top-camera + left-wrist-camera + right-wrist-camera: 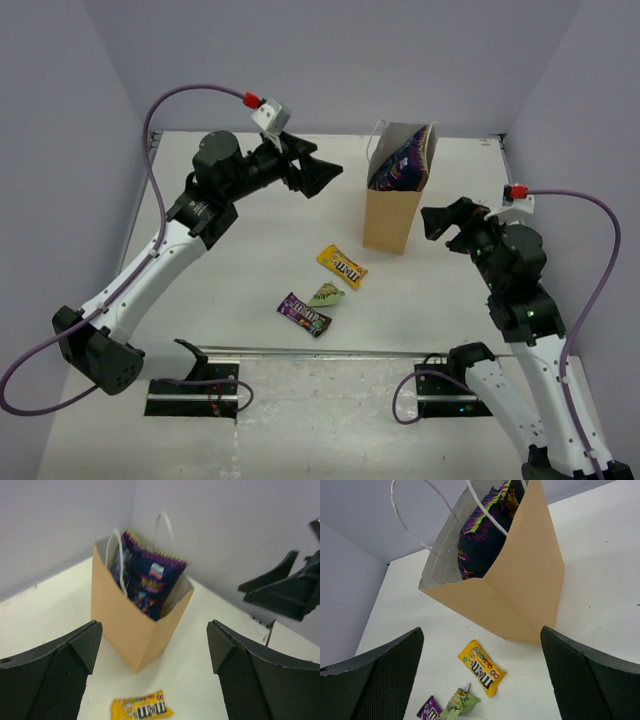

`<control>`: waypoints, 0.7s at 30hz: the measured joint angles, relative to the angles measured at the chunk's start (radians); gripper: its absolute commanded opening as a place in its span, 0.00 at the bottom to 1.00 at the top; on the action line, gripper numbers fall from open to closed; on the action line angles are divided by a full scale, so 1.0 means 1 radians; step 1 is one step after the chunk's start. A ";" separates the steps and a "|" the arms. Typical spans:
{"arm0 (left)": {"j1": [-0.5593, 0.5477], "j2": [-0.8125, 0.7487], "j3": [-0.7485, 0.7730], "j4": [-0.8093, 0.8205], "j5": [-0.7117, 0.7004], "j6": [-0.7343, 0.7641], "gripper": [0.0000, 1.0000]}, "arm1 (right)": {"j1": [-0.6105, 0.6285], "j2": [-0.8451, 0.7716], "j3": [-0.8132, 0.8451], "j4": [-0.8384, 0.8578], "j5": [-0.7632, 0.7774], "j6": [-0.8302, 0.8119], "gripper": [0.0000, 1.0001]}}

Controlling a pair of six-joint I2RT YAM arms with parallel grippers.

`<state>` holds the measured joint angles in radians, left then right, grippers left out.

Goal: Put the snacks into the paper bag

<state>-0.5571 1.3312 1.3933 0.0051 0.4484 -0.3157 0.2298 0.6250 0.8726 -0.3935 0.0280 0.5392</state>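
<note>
The tan paper bag (390,215) stands upright at mid-table with the large purple chip bag (403,160) inside it; both also show in the left wrist view (127,617) (150,582) and the right wrist view (520,595) (482,535). The yellow M&M's pack (342,266), small green packet (327,295) and dark purple candy bar (304,313) lie on the table in front of the bag. The red bag is not visible. My left gripper (325,175) is open and empty, raised left of the bag. My right gripper (448,225) is open and empty, right of the bag.
Grey walls enclose the white table (250,270) on three sides. The table's near edge carries the arm mounting rails (195,390). The right arm's fingers show at the right of the left wrist view (285,587).
</note>
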 measured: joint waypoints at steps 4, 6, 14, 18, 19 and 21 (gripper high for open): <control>0.000 -0.035 -0.164 -0.011 -0.087 0.009 0.93 | 0.000 -0.007 -0.016 0.005 -0.003 0.005 0.99; 0.000 -0.035 -0.237 -0.030 -0.139 0.009 0.94 | 0.000 -0.010 -0.021 0.005 -0.005 0.010 0.99; 0.000 -0.039 -0.483 -0.073 -0.246 -0.033 0.93 | 0.000 -0.010 -0.041 0.015 -0.042 0.019 0.99; 0.000 -0.094 -0.594 -0.076 -0.262 -0.043 0.94 | 0.000 0.007 -0.066 0.020 -0.076 0.020 0.99; 0.000 -0.121 -0.625 -0.075 -0.263 -0.045 0.94 | 0.000 0.016 -0.071 0.021 -0.085 0.020 0.99; 0.000 -0.163 -0.664 -0.076 -0.263 -0.048 1.00 | 0.000 0.030 -0.079 0.021 -0.108 0.020 0.99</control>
<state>-0.5571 1.1679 0.7292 -0.0708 0.1852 -0.3641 0.2298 0.6548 0.7933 -0.3725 -0.0803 0.5591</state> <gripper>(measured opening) 0.962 0.989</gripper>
